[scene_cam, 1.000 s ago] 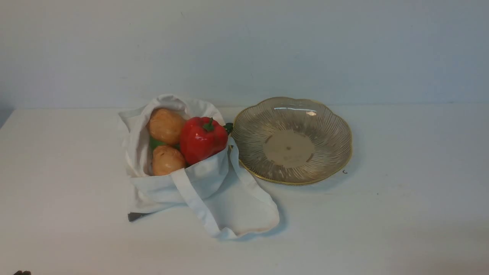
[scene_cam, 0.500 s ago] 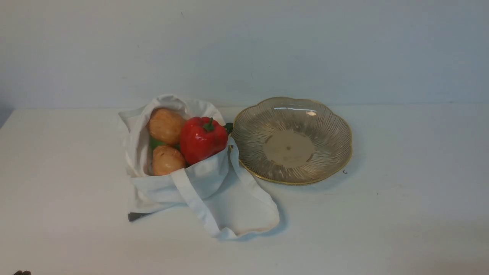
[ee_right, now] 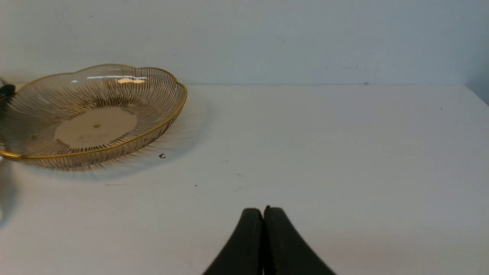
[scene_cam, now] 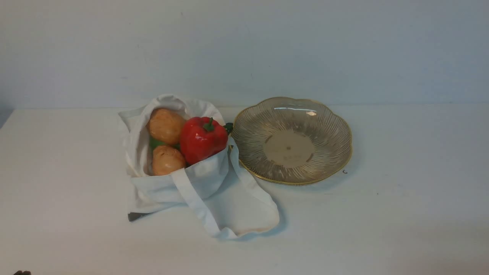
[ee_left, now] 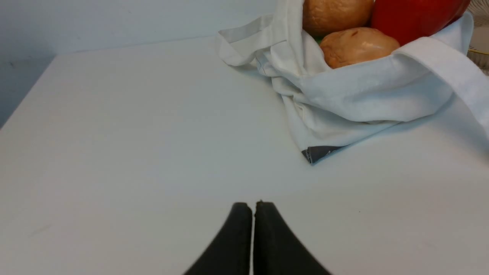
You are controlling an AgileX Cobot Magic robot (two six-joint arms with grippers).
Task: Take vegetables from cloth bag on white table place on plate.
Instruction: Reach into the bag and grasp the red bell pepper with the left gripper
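Zero on plate [scene_cam: 336,152] yet, pepper [scene_cam: 202,139] and potatoes [scene_cam: 165,125] heaped in bag [scene_cam: 206,179] just beside it on table [scene_cam: 382,214], left fingers [ee_left: 240,221] and right fingers [ee_right: 250,225] both pressed together empty, well back; risk of slipping off glossy pepper, snagging strap [scene_cam: 195,206], or dragging floppy bag into plate.

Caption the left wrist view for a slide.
Shut left claw short of the bag holding potatoes and a pepper on the table.
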